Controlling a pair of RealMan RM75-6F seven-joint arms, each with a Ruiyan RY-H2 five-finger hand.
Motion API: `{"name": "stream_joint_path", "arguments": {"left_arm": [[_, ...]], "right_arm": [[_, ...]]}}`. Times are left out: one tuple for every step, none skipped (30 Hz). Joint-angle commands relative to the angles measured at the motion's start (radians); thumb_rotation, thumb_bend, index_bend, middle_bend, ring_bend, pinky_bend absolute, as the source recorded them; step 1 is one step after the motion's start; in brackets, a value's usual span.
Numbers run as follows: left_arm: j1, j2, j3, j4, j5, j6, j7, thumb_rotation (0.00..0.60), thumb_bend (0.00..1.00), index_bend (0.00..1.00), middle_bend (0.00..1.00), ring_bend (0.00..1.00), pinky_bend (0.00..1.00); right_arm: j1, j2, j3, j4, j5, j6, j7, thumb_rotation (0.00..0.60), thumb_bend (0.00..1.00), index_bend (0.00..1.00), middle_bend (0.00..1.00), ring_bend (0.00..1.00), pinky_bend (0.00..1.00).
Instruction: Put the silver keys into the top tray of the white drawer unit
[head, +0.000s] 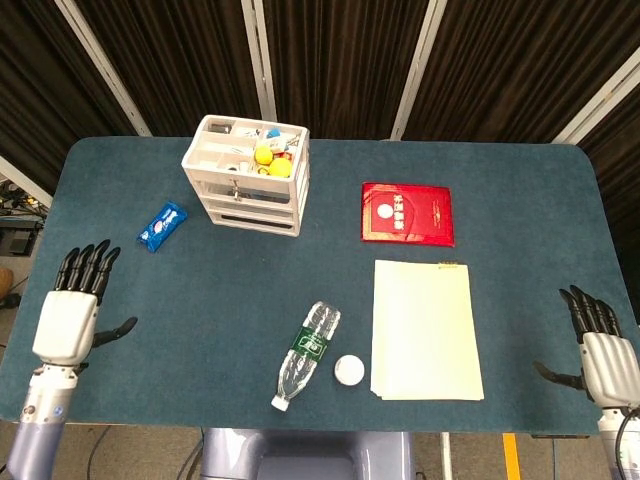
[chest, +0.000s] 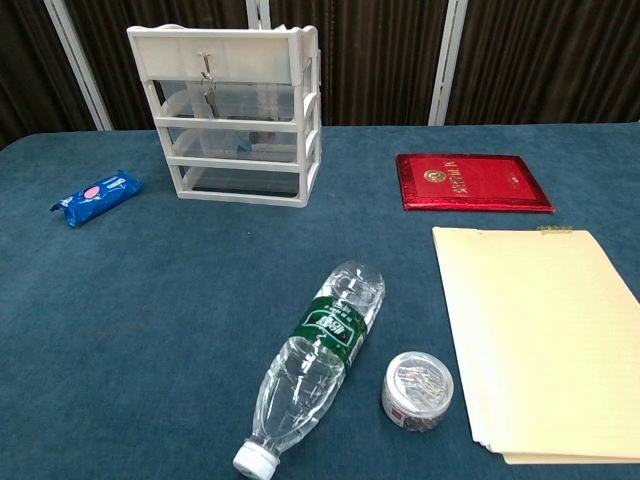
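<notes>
The white drawer unit (head: 262, 203) (chest: 262, 46) stands at the back left of the table. Silver keys (chest: 207, 86) hang at the front rim of its top tray, and in the head view they are a small glint (head: 233, 186) on that front edge. The top tray also holds yellow balls (head: 270, 161) and small items. My left hand (head: 70, 318) hovers at the table's front left edge with its fingers spread and nothing in it, far from the unit. My right hand (head: 603, 355) hovers open at the front right edge. The chest view shows neither hand.
A blue snack packet (head: 161, 225) (chest: 96, 196) lies left of the unit. A red booklet (head: 406, 213), a yellow folder (head: 425, 328), a lying plastic bottle (head: 308, 353) and a small round tin (head: 348, 370) occupy the middle and right.
</notes>
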Motion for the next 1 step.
{"name": "stream_joint_path", "arguments": {"left_arm": [[0.052,0.025,0.037,-0.013,0.039,0.03,-0.03,0.6,0.0,0.0,0.0,0.0,0.0]], "right_arm": [[0.0,-0.002,-0.001,0.003,-0.006,0.004,-0.004,0.6,0.0,0.0,0.0,0.0,0.0]]}}
